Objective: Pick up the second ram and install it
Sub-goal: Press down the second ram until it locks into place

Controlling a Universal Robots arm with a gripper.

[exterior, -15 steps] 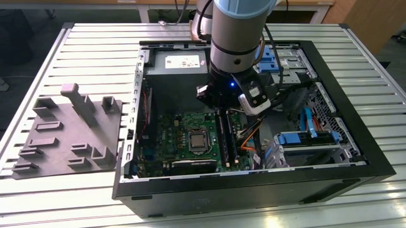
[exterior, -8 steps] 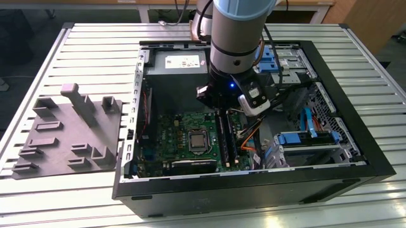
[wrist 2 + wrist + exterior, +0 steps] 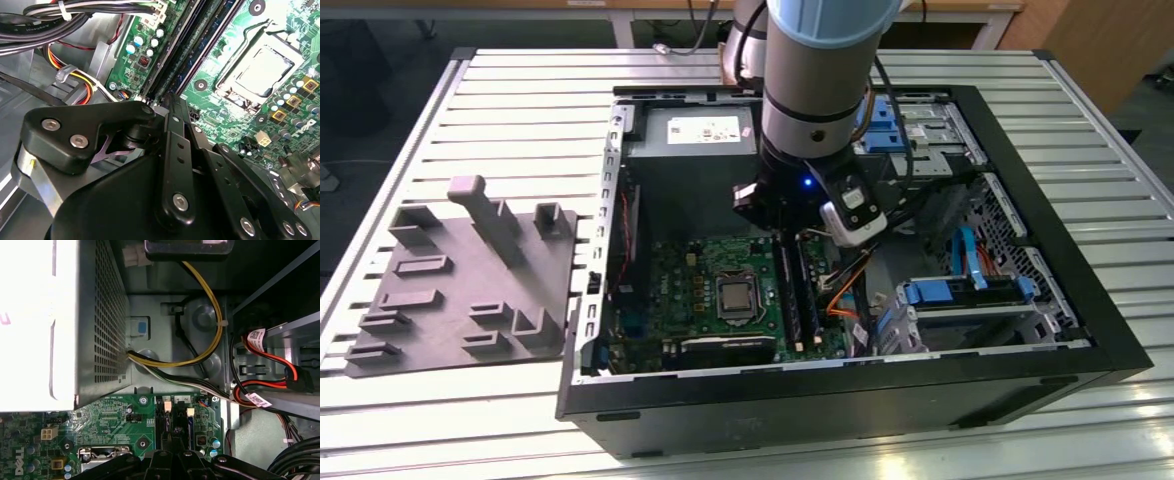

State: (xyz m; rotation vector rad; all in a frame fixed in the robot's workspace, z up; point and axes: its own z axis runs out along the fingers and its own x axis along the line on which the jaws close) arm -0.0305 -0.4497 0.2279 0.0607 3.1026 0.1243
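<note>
While the arm stands deep in the open computer case [image 3: 854, 400] on the slatted table [image 3: 520, 90], the step in hand reads as seating, not fetching. Grey power-supply box [image 3: 687, 150] at the far end of the case; green motherboard [image 3: 700, 270] below it; grey moulded parts tray [image 3: 467, 280] lies well apart on the exterior view's left. Gripper [image 3: 781, 232] is poised low over the row of long black slots, beside the processor socket [image 3: 262, 70]. In the second wrist view the second ram [image 3: 192, 50] appears as a thin dark board on edge among those slots, running away from the fingertips, its near end just under them. Fingers [image 3: 175, 145] are drawn together, tips meeting; they do not pinch the board's top edge, and whether they bear on it I cannot tell, the contact being hidden by the linkage. Judgement: to do this well, keep the board square to its slot and upright, and push straight down along the slot line, not sideways. Load should fall on the board's edge rather than on the slot walls. Both end latches should be watched, since a stick seated at one end only would sit tilted. Yellow and black cables [image 3: 210, 330] run near the slot ends and could snag the wrist.
</note>
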